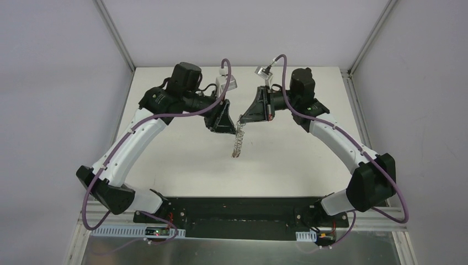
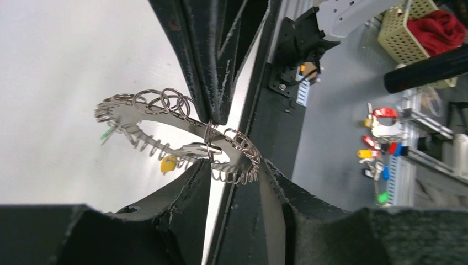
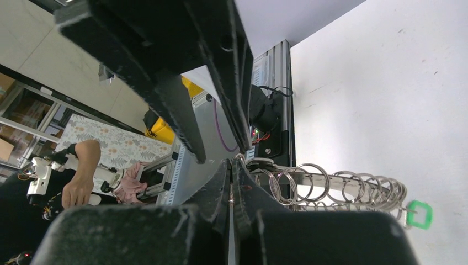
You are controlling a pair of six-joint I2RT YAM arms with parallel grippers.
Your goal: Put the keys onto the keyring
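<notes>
Pressed-together black fingers of the right gripper clamp the keyring, a grey strip fringed with wire rings, with a green key at its far end. Only the left wrist view shows a yellow key. There the left gripper stands with jaws apart around the pinched end. From overhead the keys are too small to make out.

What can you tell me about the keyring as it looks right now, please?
The keyring is a flat grey metal loop fringed with small wire rings. It hangs down, pinched at its upper end between the shut fingers of the right gripper. The open fingers of the left gripper straddle it close by; contact is unclear. A green-headed key and a yellow-headed key appear to hang from its rings.
</notes>
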